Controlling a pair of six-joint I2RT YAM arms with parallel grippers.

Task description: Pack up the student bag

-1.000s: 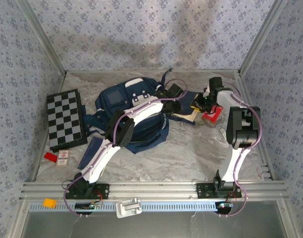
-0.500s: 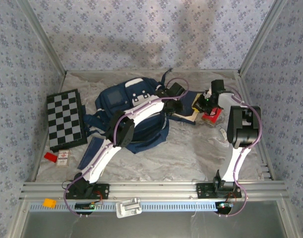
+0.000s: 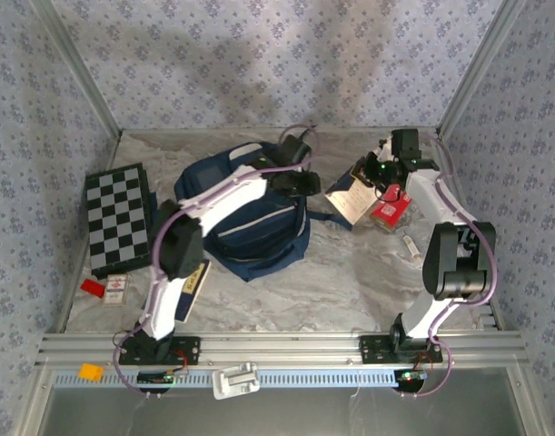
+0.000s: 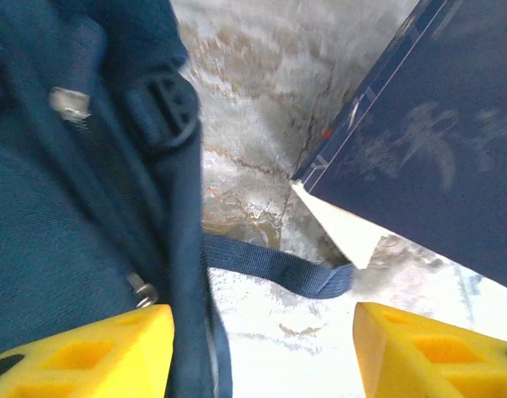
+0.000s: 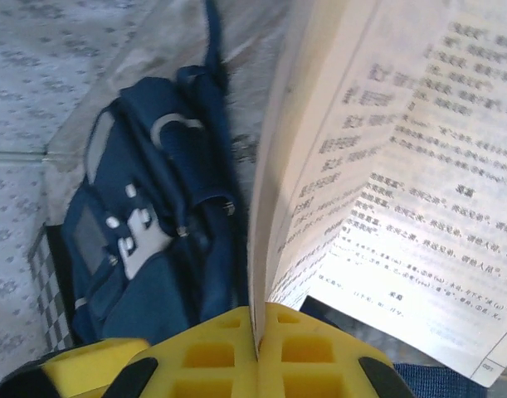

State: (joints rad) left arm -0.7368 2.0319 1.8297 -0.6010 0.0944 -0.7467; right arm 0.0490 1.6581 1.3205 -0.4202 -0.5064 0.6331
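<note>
The student bag (image 3: 250,218), navy with a white patch, lies mid-table; it also sits at the left of the left wrist view (image 4: 62,215) and the right wrist view (image 5: 137,249). My left gripper (image 3: 303,183) hovers at the bag's right edge, jaws open (image 4: 261,361) over bare table, with nothing between them. One bag strap (image 4: 278,267) trails across beneath it. My right gripper (image 3: 373,174) is shut (image 5: 257,352) on the edge of an open printed book (image 5: 402,166), held tilted above the table (image 3: 352,202) to the right of the bag.
A chessboard (image 3: 121,218) lies at the left, with small red items (image 3: 106,288) in front of it. A navy booklet with a yellow label (image 3: 192,280) sits by the left arm. A red packet (image 3: 391,212) and a small white object (image 3: 411,243) lie near the right arm.
The right gripper shut on the book and lifted it, tilted, off the table. The left gripper opened and drew back left toward the bag; its elbow swung left.
</note>
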